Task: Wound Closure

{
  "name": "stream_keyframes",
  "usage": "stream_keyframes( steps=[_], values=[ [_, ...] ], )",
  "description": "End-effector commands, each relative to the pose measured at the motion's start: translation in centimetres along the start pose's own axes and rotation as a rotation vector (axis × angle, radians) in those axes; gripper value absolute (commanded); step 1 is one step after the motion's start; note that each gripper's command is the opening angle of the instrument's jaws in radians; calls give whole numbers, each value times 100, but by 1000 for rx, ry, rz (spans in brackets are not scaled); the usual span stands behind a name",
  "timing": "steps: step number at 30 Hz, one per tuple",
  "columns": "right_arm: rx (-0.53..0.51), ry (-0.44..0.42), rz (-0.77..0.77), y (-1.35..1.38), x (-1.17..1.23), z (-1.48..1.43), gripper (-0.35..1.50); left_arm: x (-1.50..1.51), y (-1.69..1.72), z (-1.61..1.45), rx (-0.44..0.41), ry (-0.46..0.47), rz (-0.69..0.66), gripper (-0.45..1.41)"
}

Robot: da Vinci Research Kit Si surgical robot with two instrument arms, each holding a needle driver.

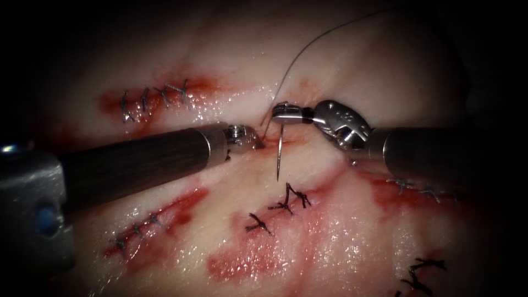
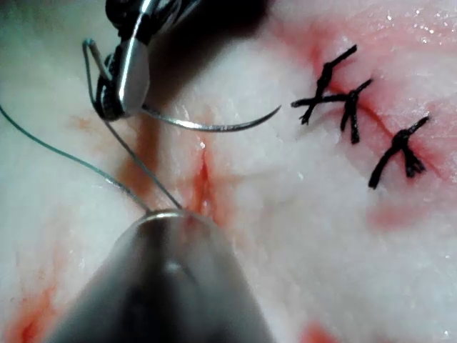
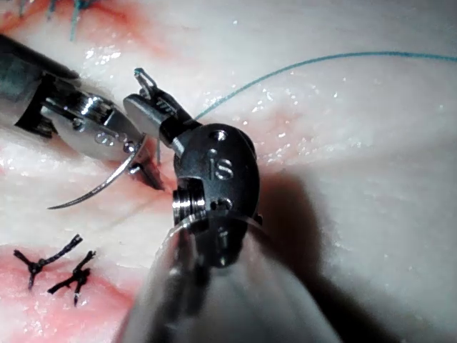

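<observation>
The right arm's steel needle driver [image 1: 281,111] clamps the thin curved silver needle [image 1: 280,157] near its thread end, free above the pale pork tissue [image 1: 341,231], while the left arm's tool [image 1: 254,141] has its tips at the cut, jaw state unclear.

Light: a bright pool sits mid-frame in the endoscope view, falling off to a black surround [image 1: 495,33] at every edge; nothing readable beyond it; wet glints [image 1: 220,107] catch on the lit surface; wrist views are strongly and evenly lit; a hard dark shadow [image 3: 300,207] is cast on the pale ground; backdrop has older closed rows of grey stitches [image 1: 157,96] in red fluid [image 1: 236,264], plus dark stitches [image 1: 286,203] nearby.
</observation>
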Motion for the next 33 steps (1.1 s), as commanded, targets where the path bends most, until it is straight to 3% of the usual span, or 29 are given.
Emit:
stream_keyframes(
  steps=[1,2,5,14,21,33],
  values=[
    [-3,12,-90,10,-8,14,-35,2,-5,1,-3,-8,5,-42],
    [-9,14,-139,11,-9,16,-35,0,-2,0,-7,-15,10,-15],
    [-16,19,-284,13,-18,19,-35,-5,4,-3,-11,-16,19,14],
    [-66,19,-494,9,-32,29,-35,-22,15,-6,-17,-16,-11,46],
    [-94,39,-552,1,-32,41,-35,-23,16,-7,-17,-17,-58,74],
    [-96,13,-603,-7,-50,49,-35,-24,17,-8,-16,-5,-81,66]
  ],
)
